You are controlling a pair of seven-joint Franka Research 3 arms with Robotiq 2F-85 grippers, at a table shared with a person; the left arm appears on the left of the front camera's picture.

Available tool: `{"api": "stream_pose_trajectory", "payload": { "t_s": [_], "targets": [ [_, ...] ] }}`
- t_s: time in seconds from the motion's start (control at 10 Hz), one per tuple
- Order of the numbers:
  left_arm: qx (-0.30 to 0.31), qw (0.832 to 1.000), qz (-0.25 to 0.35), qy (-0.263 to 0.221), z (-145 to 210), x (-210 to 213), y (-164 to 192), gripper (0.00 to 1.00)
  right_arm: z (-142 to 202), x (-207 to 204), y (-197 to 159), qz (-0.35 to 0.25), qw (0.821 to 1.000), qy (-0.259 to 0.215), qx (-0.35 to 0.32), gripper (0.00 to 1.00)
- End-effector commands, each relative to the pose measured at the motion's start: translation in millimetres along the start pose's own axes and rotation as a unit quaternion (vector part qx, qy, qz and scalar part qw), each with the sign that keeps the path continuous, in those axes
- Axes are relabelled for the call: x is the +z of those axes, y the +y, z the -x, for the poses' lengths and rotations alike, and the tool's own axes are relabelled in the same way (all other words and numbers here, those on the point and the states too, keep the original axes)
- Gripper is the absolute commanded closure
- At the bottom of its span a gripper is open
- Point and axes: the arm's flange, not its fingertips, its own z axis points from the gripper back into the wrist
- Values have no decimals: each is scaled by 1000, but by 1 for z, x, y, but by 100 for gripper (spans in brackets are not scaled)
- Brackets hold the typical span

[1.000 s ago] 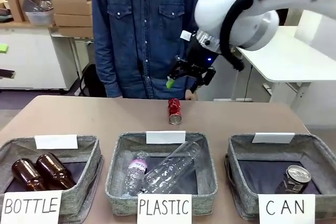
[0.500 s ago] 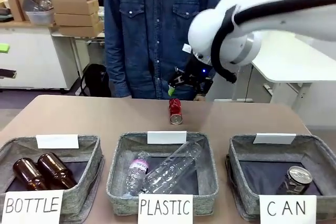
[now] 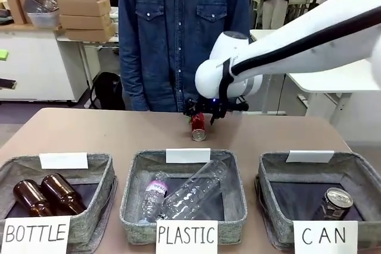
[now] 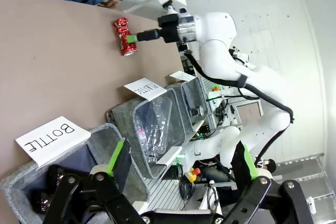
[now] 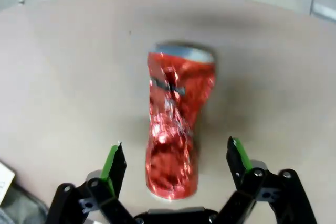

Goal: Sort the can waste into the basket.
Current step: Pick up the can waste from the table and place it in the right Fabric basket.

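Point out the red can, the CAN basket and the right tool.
red can (image 5: 176, 129), right wrist view, crumpled side.
CAN basket (image 3: 309, 172), front view, bare far wall.
right tool (image 5: 176, 165), right wrist view, midway between its open fingertips.

I count two cans: a crushed red can (image 3: 197, 127) lying on the table (image 3: 89, 132) and a dark can (image 3: 334, 203) in the CAN basket (image 3: 363, 176). There are three grey baskets on my side, the other two being the BOTTLE basket (image 3: 101, 173) with two brown bottles (image 3: 46, 194) and the PLASTIC basket (image 3: 235, 176) with two clear bottles (image 3: 184, 194). I also see six paper signs, two per basket, and one person (image 3: 178, 28) across from me.
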Motion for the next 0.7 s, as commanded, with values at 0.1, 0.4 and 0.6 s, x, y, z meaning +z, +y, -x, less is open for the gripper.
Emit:
{"api": "stream_pose_trajectory", "payload": {
  "t_s": [0.1,0.4,0.6],
  "targets": [
    [-10,1000,4,3,1,2,-2,0,-27,-21,16,1,1000,-21,-4,0],
    [-10,1000,4,3,1,2,-2,0,-26,-22,16,8,1000,4,2,0],
    [-10,1000,4,3,1,2,-2,0,-25,-22,12,17,1000,13,0,0]
  ]
}}
